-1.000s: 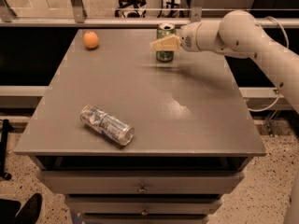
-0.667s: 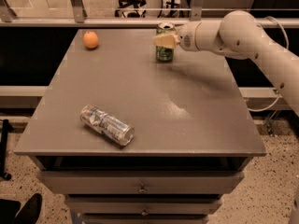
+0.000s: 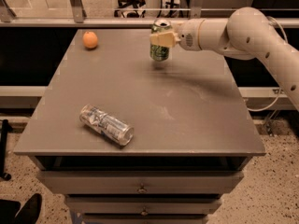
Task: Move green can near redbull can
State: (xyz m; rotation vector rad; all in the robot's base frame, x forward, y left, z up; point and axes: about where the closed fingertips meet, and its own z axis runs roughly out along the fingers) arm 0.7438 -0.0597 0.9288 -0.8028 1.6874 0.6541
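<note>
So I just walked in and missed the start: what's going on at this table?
The robot's gripper is clamped on the upright green can at the far side of the table, seemingly just off the surface. The redbull can lies on its side near the front left, well apart from it. An orange sits at the far left corner.

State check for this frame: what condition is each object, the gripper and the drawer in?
green can: upright, gripped, apparently just off the table.
redbull can: lying on its side, dented, front left.
orange: resting at the back left, free.
gripper: over the table's back edge, fingers shut on the green can.
top drawer: closed.
</note>
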